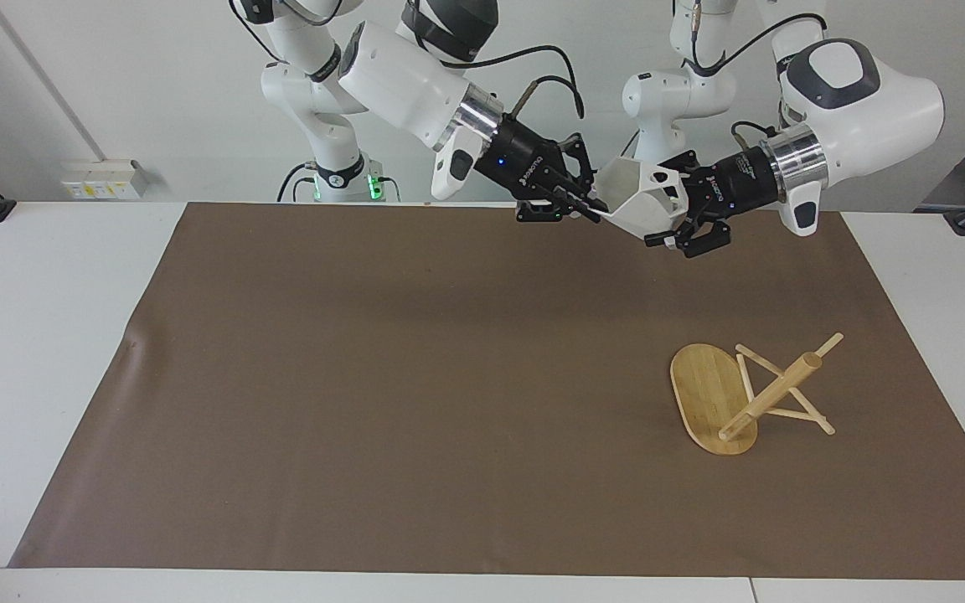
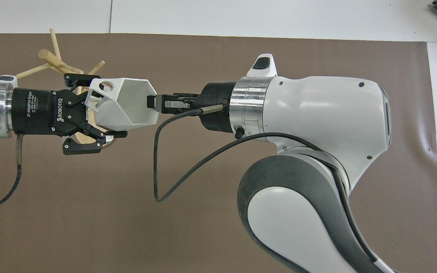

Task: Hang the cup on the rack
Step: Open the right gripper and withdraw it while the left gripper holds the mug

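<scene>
Mid-air handover: right tool (image 1: 591, 209) pinches the white faceted cup (image 1: 637, 203) by its rim, left tool (image 1: 673, 219) closing around its base, leaving the handle free for the upright bamboo rack (image 1: 742, 394).

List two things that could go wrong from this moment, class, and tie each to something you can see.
1. Both hands are at the cup in mid-air: the right hand pinches its rim and the left hand is still closing on its base end. If either arm moves before one lets go, the cup could twist or drop.
2. The rack stands upright on the brown mat, so a knock during hanging could tip it over.
</scene>
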`<state>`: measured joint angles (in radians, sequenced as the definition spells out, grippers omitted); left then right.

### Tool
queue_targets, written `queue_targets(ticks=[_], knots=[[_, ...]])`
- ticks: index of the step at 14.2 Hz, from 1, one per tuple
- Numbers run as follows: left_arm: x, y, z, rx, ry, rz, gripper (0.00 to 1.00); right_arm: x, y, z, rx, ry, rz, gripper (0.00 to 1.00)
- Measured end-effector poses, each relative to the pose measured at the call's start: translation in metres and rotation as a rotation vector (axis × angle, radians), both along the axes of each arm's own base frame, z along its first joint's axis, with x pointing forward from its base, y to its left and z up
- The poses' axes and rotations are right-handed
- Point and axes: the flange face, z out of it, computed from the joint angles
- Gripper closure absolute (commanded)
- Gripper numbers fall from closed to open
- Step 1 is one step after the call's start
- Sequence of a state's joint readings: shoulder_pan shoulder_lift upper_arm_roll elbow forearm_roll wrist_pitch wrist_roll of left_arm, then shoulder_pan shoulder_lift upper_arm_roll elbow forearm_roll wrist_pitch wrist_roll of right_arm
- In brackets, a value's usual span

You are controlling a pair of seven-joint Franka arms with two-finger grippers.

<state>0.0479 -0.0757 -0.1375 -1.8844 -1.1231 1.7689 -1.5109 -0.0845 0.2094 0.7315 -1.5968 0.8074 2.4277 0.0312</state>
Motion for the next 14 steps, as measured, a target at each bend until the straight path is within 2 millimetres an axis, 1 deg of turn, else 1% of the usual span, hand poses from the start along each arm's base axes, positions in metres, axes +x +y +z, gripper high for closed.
queue_targets(ticks=[1,2,3,8,10,12,14], knots=[[0.0,0.0,0.0,0.0,-0.004,-0.002,1.0,0.0,0.0,0.0,0.0,0.0,0.0,0.47],[0.0,0.0,0.0,0.0,-0.008,-0.003,1.0,0.0,0.0,0.0,0.0,0.0,0.0,0.2],[0.0,0.001,0.001,0.0,-0.011,-0.003,1.0,0.0,0.0,0.0,0.0,0.001,0.0,0.0],[0.001,0.006,0.003,-0.001,-0.015,0.005,1.0,0.0,0.0,0.0,-0.001,0.001,-0.001,0.0],[0.0,0.008,0.003,0.012,-0.002,0.01,1.0,0.003,-0.005,-0.001,-0.002,0.001,-0.01,0.0],[-0.001,0.011,0.001,0.058,0.043,0.029,1.0,0.012,-0.017,-0.003,-0.006,0.001,-0.033,0.0],[-0.002,0.016,-0.003,0.105,0.096,0.062,1.0,0.026,-0.04,-0.007,-0.054,-0.014,-0.058,0.0]])
